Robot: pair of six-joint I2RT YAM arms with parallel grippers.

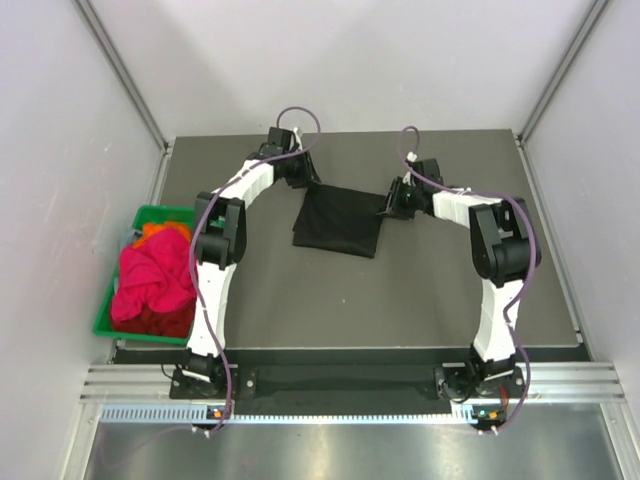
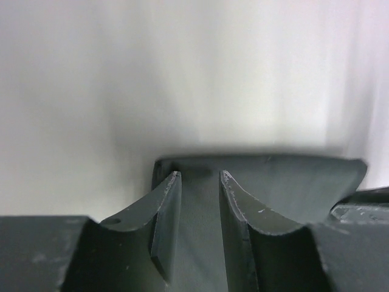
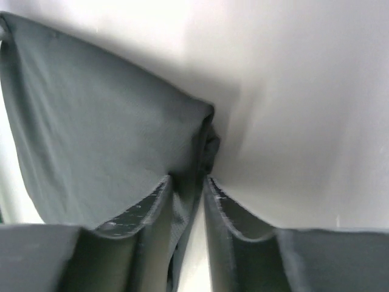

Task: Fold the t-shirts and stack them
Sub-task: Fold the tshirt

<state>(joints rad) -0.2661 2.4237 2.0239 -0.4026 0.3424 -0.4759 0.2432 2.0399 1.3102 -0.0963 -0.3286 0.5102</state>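
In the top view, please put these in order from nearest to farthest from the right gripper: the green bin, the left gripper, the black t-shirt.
1. Black t-shirt, centre, at the jaws of the right gripper.
2. Left gripper, at the shirt's other far corner.
3. Green bin, far left.

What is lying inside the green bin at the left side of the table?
The green bin holds a crumpled magenta shirt on top, an orange shirt at its far end and a dark red shirt at the near end. Anything under them is covered.
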